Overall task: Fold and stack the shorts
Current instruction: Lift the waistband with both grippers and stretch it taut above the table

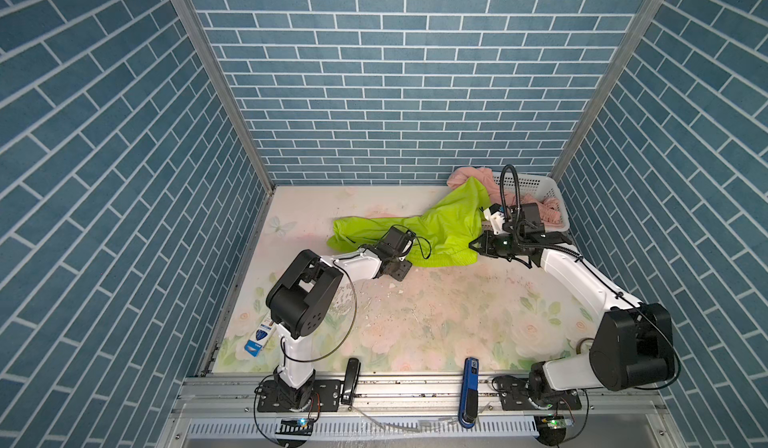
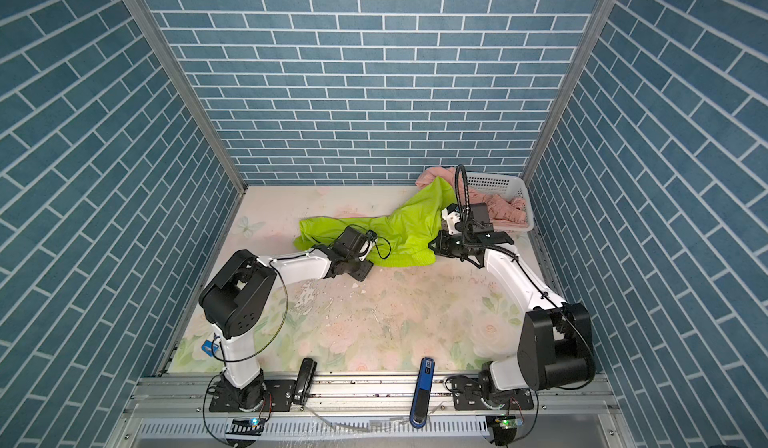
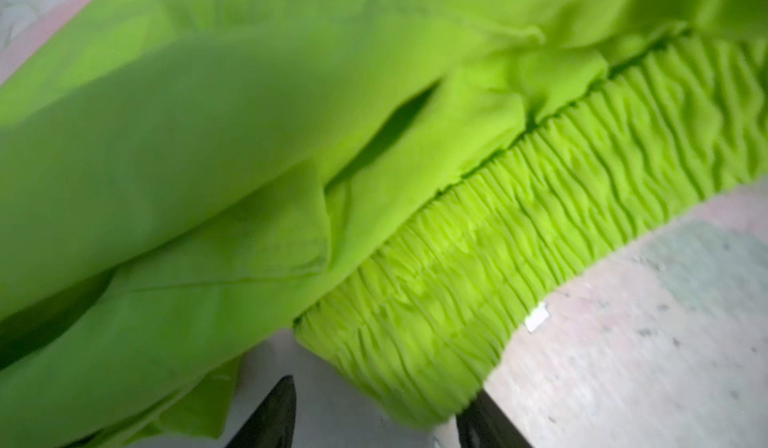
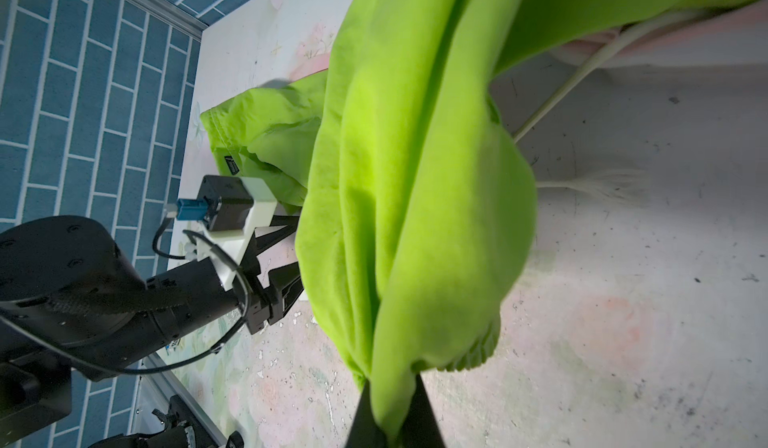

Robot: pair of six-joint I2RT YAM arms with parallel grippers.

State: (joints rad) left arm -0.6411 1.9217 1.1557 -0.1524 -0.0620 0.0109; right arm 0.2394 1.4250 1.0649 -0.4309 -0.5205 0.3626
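- Right gripper (image 4: 390,419) is pinching bunched fabric of the lime-green shorts (image 1: 446,225), jaws pressed together on it.
- Left gripper (image 3: 380,412) is straddling the waistband (image 3: 519,238) end, jaws spread.
- In both top views, the lime-green shorts are lying near frame centre on the tabletop (image 1: 436,313).

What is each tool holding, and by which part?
The right tool pinches the green shorts by bunched fabric. The left tool stands open around the waistband end, gripping nothing.

Floral table (image 1: 436,313); lime shorts (image 1: 440,225), white basket (image 1: 534,182)
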